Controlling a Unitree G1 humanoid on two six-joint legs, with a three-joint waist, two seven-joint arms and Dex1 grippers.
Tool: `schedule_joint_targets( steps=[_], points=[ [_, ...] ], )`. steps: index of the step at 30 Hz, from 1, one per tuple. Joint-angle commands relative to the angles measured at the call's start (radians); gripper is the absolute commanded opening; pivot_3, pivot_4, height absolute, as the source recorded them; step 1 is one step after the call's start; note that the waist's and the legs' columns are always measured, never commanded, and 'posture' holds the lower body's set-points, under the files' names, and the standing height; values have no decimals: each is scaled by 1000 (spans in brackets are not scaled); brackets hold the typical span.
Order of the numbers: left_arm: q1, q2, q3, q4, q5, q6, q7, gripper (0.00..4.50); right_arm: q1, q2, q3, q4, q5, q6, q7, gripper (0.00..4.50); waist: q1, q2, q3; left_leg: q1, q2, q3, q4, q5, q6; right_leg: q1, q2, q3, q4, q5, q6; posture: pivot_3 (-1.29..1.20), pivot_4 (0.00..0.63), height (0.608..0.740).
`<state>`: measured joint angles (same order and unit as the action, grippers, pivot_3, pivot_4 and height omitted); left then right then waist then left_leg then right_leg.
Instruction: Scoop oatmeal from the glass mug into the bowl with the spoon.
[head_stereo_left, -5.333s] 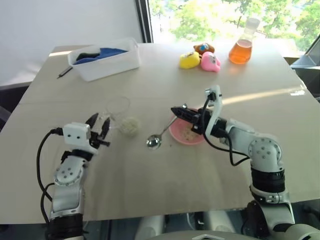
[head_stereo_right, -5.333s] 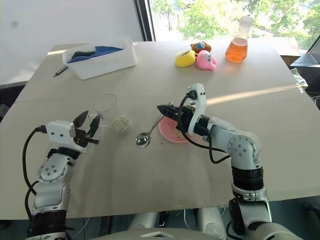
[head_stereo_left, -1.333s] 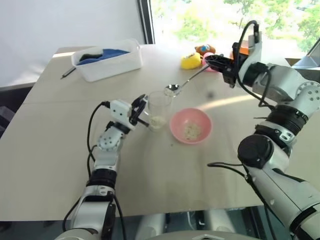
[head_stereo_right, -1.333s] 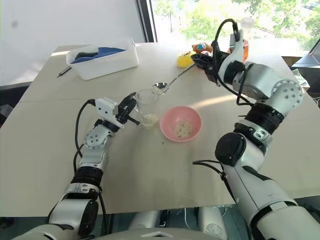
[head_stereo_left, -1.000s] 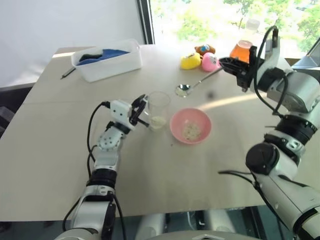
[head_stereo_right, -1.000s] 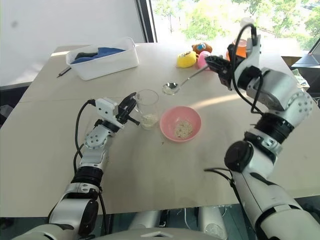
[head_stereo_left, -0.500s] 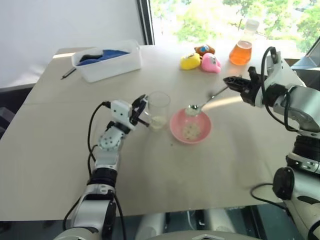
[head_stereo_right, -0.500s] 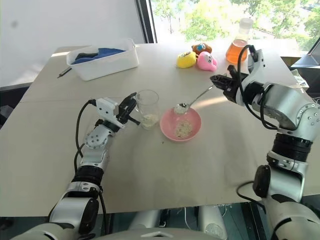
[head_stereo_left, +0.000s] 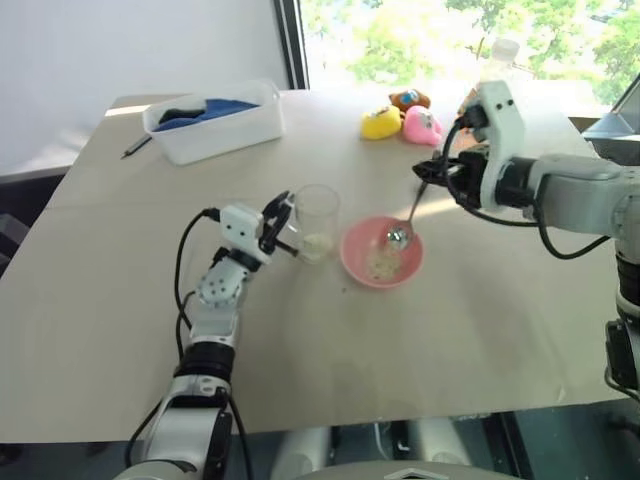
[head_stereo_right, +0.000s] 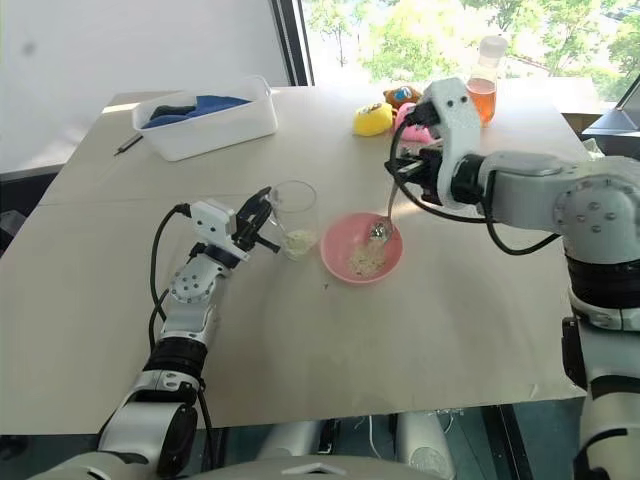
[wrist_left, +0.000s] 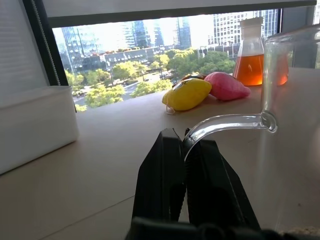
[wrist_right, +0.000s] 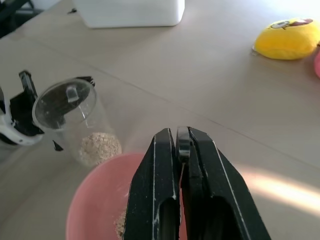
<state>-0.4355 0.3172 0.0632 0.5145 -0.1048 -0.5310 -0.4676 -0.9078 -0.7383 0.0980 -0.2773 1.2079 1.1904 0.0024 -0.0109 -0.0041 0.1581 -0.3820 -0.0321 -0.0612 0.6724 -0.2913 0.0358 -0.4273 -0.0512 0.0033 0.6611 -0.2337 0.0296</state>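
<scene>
The slim, stiff, slippery spoon (head_stereo_left: 404, 225) dips into the bowl (head_stereo_left: 352, 262), pinched high on its handle by the right hand (head_stereo_left: 432, 173); the left hand (head_stereo_left: 283, 220) clamps the fragile glass mug (head_stereo_left: 316, 220) by its handle on the bench (head_stereo_left: 300, 340).

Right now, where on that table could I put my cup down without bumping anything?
The near edge of the table, in front of the bowl, is bare; so is the stretch between the tub and the toys. The middle is crowded: mug, bowl, spoon and both pincers.

Glass mug (wrist_left: 295, 100) cut off by edge; bowl (wrist_right: 100, 200) partly behind right claw (wrist_right: 181, 145).
</scene>
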Motion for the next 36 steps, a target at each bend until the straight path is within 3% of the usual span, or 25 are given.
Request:
schedule_joint_targets(
  steps=[1, 8, 12, 18, 24, 29, 36],
  points=[
    [35, 4, -24, 17, 37, 18, 1, 100, -27, -46, 41, -76, -154, -65, 153, 0, 0, 0, 0, 0, 0, 0, 0, 0, 0, 0, 0, 0, 0, 0, 0, 0, 150, 740],
    [27, 4, -31, 15, 39, 22, 8, 100, -14, -37, 38, -116, -276, -80, 282, 0, 1, 0, 0, 0, 0, -1, 0, 0, 0, 0, -1, 0, 0, 0, 0, 0, 150, 740],
    [27, 7, -35, 14, 37, 22, 7, 100, -22, 44, -84, -21, -223, -14, 236, 0, 3, 0, 0, 0, 0, -1, 0, 0, 0, 0, -1, 0, 0, 0, 0, 0, 150, 740],
    [24, 5, -32, 18, 65, 15, 56, 100, -143, 271, -314, 146, -54, 67, 25, 0, 4, 0, 0, 0, -1, -1, 0, 0, -1, -1, -2, 0, 1, 0, 0, 0, 150, 740],
    [34, 5, -42, -13, 12, 80, 0, 100, -230, 418, -380, 214, -1, 30, -80, 0, 2, 0, 0, -1, -1, -1, -1, 0, -1, -2, -2, 1, 1, 0, -1, 0, 150, 740],
    [43, 0, -34, -34, -2, 93, -2, 100, -202, 478, -342, 194, 14, 60, -81, 0, 3, 0, 0, -2, -1, -1, -1, 0, -1, -2, -2, 0, 1, 0, -1, 0, 150, 740],
    [73, -3, -26, -78, -20, 96, -5, 100, -150, 470, -186, 180, -134, 23, 46, 0, -1, 0, 0, -1, -1, -1, -1, 0, -1, -2, -2, 0, 1, 0, -1, 0, 150, 740]
  ],
)
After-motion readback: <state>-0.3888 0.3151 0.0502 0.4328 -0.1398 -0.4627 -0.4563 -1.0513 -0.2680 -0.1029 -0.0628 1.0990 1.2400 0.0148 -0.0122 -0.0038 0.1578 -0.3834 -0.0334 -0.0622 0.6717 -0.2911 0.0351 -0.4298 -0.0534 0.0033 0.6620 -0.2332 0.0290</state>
